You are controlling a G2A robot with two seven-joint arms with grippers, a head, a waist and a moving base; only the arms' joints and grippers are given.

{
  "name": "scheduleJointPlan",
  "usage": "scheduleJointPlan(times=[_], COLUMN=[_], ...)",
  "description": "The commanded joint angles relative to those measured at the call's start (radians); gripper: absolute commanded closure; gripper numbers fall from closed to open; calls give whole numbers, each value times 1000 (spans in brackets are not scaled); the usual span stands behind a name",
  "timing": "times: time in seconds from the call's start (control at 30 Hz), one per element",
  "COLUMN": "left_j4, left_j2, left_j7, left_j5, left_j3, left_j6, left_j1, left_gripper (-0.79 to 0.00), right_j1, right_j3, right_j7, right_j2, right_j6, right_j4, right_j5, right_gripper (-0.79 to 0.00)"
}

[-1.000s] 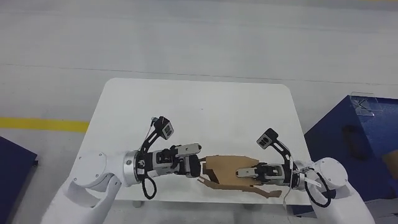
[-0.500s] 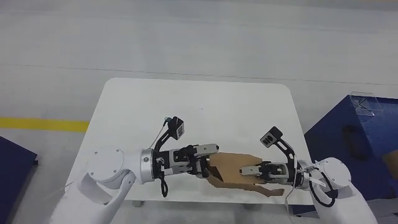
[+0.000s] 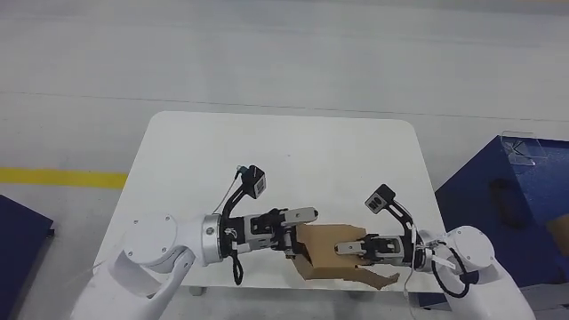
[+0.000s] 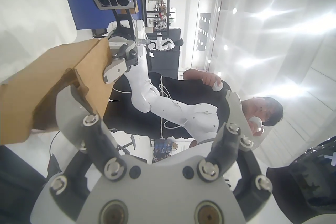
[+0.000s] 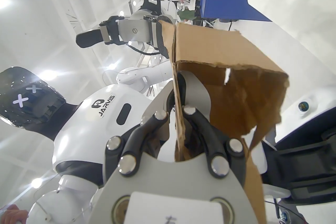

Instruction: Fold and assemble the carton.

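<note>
A brown carton (image 3: 327,256) is partly opened near the front edge of the white table (image 3: 267,151). My right gripper (image 3: 343,250) is shut on the top panel of the carton (image 5: 220,59); the cardboard runs between its fingers (image 5: 195,93). My left gripper (image 3: 299,229) is at the opposite end, open wide. One of its fingers (image 4: 72,104) rests against the ragged end of the carton (image 4: 50,80), the other finger (image 4: 235,107) stands free. A loose flap (image 3: 380,280) hangs past the table's front edge.
A blue cabinet (image 3: 511,196) stands off the table's right side. The far and left parts of the tabletop are bare white surface. The carton sits close to the front edge.
The left arm has moved right, up to the carton's end. The carton has shifted slightly toward the front edge and stands more box-like. The right gripper keeps its hold.
</note>
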Motion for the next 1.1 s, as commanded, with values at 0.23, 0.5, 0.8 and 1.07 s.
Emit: scheduleJointPlan(times=[0.23, 0.5, 0.8, 1.07], left_j4=[5, -38, -34, -10], left_j2=[2, 13, 23, 15], left_j7=[-24, -50, -99, -81], left_j5=[-10, -124, -103, -78], left_j3=[16, -96, -91, -15], left_j6=[-5, -175, -140, -105], left_j1=[-4, 91, 118, 54], left_gripper=[-785, -785, -785, -785], right_j1=[8, 41, 76, 75], right_j3=[-16, 1, -20, -54], right_j7=[3, -39, 4, 15], right_j2=[2, -3, -5, -6], right_j6=[4, 73, 147, 123], right_j4=[8, 74, 111, 96], right_j5=[28, 212, 280, 248], right_gripper=[0, 0, 0, 0])
